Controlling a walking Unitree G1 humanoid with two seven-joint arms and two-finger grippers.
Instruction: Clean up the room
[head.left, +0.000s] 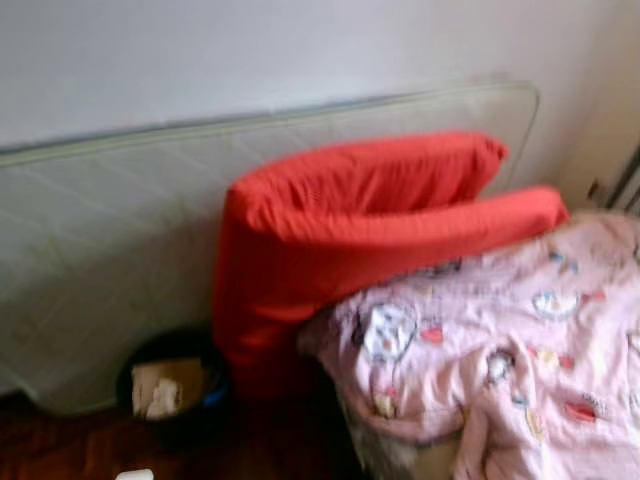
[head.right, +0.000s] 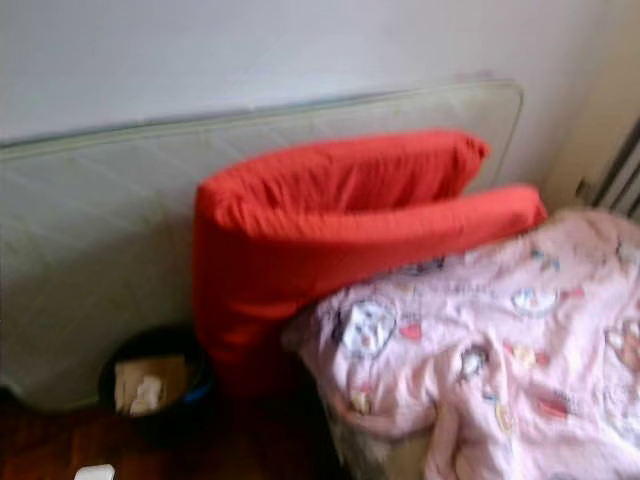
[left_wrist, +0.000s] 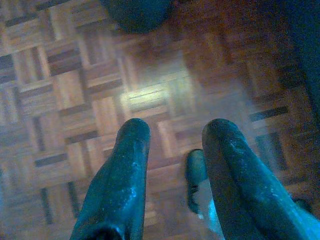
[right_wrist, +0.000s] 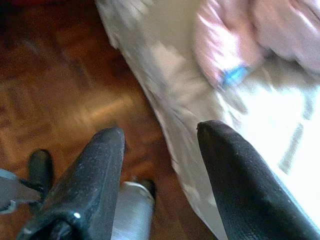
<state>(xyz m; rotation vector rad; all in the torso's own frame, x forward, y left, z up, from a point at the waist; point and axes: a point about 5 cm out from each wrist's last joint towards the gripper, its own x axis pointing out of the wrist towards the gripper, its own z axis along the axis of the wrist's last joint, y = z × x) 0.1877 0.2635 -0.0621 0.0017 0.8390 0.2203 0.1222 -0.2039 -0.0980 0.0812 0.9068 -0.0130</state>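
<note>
Mattress, pale and quilted (head.left: 110, 260), stands on its long edge against the far wall. A folded red fabric cushion (head.left: 340, 240) leans on it at centre, touching the soft pink cartoon-print quilt (head.left: 500, 350) rumpled on the bed at right. Left, near the cushion, a black round bin (head.left: 170, 390) holds paper scraps, likely nearer the left gripper (left_wrist: 172, 150). Right gripper (right_wrist: 160, 145) hangs beside the bed; both pairs of fingers spread, empty, over parquet floor (left_wrist: 75, 90).

Left gripper (left_wrist: 175, 135): two long, rounded black fingers, scuffed surfaces catching a dull sheen. Right gripper (right_wrist: 160, 137): black fingers showing fine pebbled texture, silver cylindrical body part showing beneath them.
</note>
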